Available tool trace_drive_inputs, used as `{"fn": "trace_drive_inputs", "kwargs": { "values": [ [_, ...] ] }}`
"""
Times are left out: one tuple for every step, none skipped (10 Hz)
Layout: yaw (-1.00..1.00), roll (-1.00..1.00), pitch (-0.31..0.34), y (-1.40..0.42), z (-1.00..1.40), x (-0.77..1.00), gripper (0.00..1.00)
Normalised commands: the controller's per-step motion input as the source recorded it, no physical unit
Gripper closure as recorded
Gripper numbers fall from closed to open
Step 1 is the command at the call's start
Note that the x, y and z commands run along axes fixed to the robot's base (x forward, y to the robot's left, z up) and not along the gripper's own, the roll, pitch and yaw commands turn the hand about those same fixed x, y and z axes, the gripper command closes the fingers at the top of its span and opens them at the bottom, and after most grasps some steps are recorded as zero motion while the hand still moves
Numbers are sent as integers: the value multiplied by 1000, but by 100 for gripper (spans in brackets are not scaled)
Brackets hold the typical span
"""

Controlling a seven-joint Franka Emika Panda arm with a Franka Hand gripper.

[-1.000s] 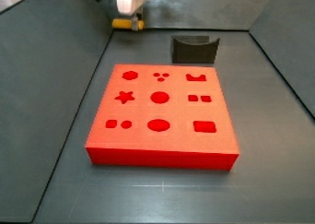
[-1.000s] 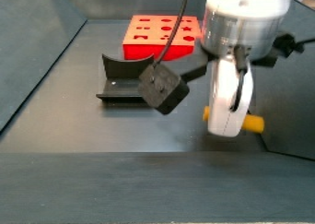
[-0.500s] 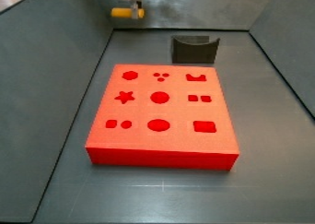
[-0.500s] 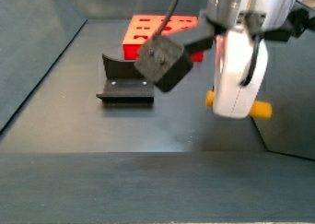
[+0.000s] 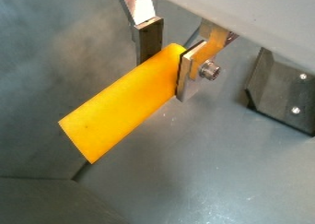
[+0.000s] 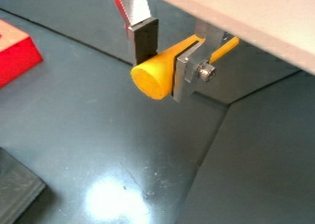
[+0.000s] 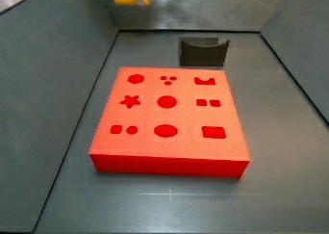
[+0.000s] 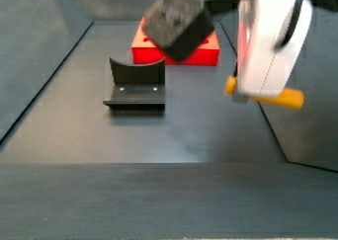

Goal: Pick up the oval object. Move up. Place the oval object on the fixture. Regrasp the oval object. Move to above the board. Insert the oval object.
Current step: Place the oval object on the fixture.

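Observation:
My gripper (image 5: 170, 57) is shut on the oval object (image 5: 123, 103), a yellow-orange peg that juts out from between the dark pad and the silver plate in both wrist views (image 6: 157, 73). In a side view the gripper (image 8: 260, 84) hangs well above the floor with the oval object (image 8: 268, 94) at its tips. It stands to the right of the fixture (image 8: 134, 84). The red board (image 7: 167, 117) lies in the middle of the floor, and the fixture (image 7: 202, 51) stands just behind it. The oval object (image 7: 129, 0) shows high at the back left.
Grey walls close in the floor on all sides. The black wrist camera block (image 8: 179, 25) hides part of the board (image 8: 199, 52). A corner of the board (image 6: 13, 53) and a dark block (image 6: 18, 186) show in a wrist view.
The gripper has risen straight up from the floor with the oval object held in it. Board and fixture have not moved.

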Motion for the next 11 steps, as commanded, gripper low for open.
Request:
{"fn": "trace_drive_inputs", "kwargs": {
  "values": [
    [9,62,94,-6,938,-31,100],
    [6,49,89,0,752,-23,100],
    [7,40,92,-1,607,-16,100],
    [7,38,98,5,460,-8,100],
    [12,43,117,6,264,-1,100],
    [1000,8,-17,-1000,12,606,100],
    [1000,8,-18,-1000,-19,610,100],
    [1000,8,-18,-1000,-20,623,100],
    [1000,8,-17,-1000,-22,635,100],
    [1000,7,-17,-1000,-26,646,100],
    [1000,7,-15,-1000,-33,675,100]
  ]
}}
